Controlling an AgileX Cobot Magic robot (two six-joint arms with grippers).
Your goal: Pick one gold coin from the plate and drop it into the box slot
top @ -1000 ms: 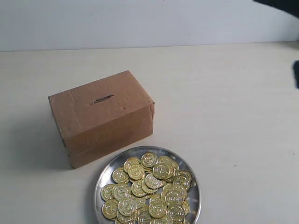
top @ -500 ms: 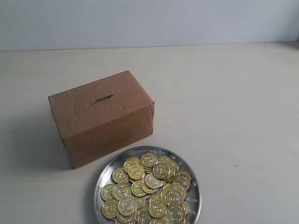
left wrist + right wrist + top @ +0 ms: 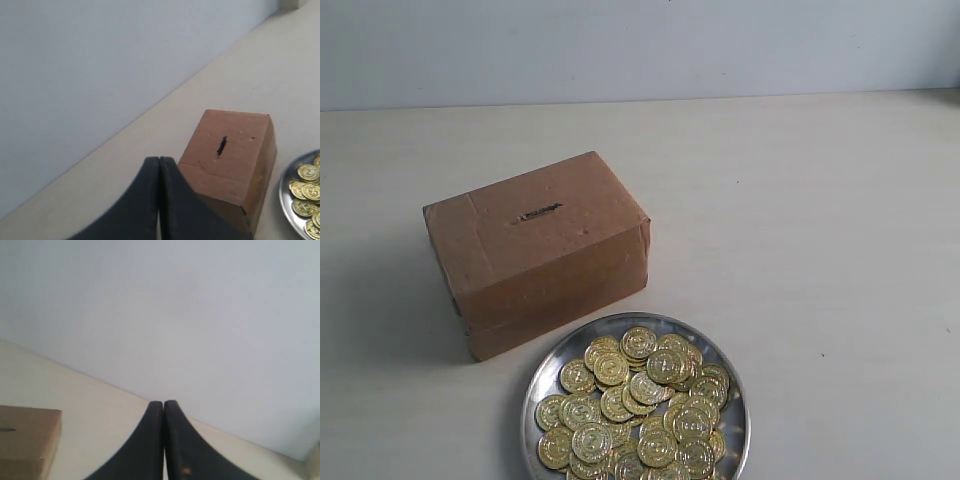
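Observation:
The brown cardboard box (image 3: 538,250) stands on the table left of centre, with its dark slot (image 3: 538,213) in the top face. Just in front of it the silver plate (image 3: 541,378) holds several gold coins (image 3: 640,405). Neither gripper shows in the exterior view. In the left wrist view my left gripper (image 3: 159,161) is shut and empty, well away from the box (image 3: 230,155), the slot (image 3: 221,145) and the plate's edge (image 3: 285,192). In the right wrist view my right gripper (image 3: 163,404) is shut and empty, facing the wall, with a corner of the box (image 3: 27,440) off to one side.
A pale wall (image 3: 640,45) runs along the table's far edge. Bare beige tabletop (image 3: 820,230) lies to the right of the box and plate.
A dark arm at the upper right corner of the exterior view one second ago has left the view. The box, plate and coins have not moved.

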